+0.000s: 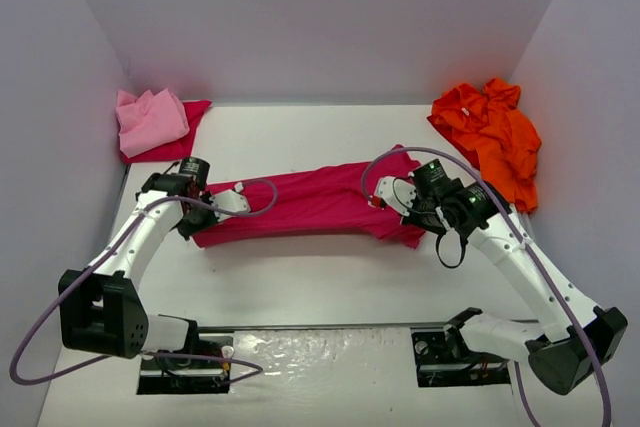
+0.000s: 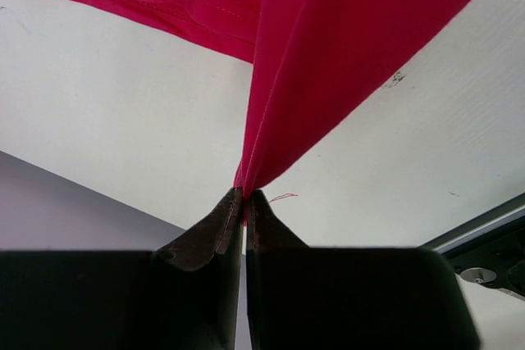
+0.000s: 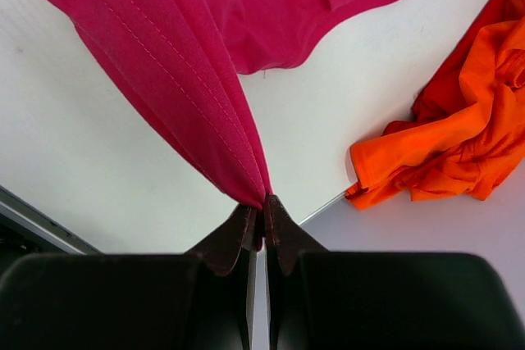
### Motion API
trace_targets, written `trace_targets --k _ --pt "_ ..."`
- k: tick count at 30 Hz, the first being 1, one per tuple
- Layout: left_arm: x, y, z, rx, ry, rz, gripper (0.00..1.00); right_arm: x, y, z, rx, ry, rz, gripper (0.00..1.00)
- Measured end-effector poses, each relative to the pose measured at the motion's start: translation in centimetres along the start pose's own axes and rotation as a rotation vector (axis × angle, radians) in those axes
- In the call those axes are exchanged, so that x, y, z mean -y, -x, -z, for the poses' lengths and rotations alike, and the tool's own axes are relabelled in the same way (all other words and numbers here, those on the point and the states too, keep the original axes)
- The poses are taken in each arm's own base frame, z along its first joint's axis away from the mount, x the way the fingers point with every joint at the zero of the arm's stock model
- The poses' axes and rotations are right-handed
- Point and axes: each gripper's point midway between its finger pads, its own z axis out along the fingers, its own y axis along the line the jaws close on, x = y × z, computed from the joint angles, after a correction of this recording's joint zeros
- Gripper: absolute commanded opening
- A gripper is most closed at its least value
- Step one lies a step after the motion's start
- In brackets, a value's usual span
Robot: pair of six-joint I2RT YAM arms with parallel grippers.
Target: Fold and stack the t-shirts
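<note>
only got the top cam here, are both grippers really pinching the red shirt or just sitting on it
Observer: Left wrist view shows the left gripper shut, with a bunched fold of the crimson shirt pinched at its very tips.
Operator: and the other side
Observer: The right gripper is shut on it too; a double row of stitching runs down into the pinch, so it has a hem edge.
Operator: anything snagged
Observer: Only a loose thread sticking out beside the left fingertips.
</note>
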Motion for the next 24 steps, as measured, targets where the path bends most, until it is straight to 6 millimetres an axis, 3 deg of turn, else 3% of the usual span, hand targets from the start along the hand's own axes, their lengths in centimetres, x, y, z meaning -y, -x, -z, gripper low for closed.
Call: trace_targets --k 4,12,18,21,24 --pt "-1.0 0.7 -0.5 -0.010 -0.017 -0.004 0.00 0.6 -0.1 -0.6 -0.034 -0.012 0.028 0.00" --pt "-6.4 4.5 -4.4 -0.019 -0.026 0.002 0.00 4.7 2.8 -3.9 -0.101 -0.039 0.073 0.00" --pt "-9.3 6.3 -6.8 -0.025 -0.023 0.003 0.00 6.5 4.5 -8.0 -0.146 -0.020 0.080 0.00" --pt "-10.7 7.2 -7.9 -0.029 -0.020 0.004 0.00 7.9 5.2 -11.5 -0.179 -0.005 0.053 0.00" --pt "-11.4 7.4 -9.3 -0.040 -0.028 0.008 0.00 8.8 4.7 -15.5 -0.228 0.022 0.011 0.00"
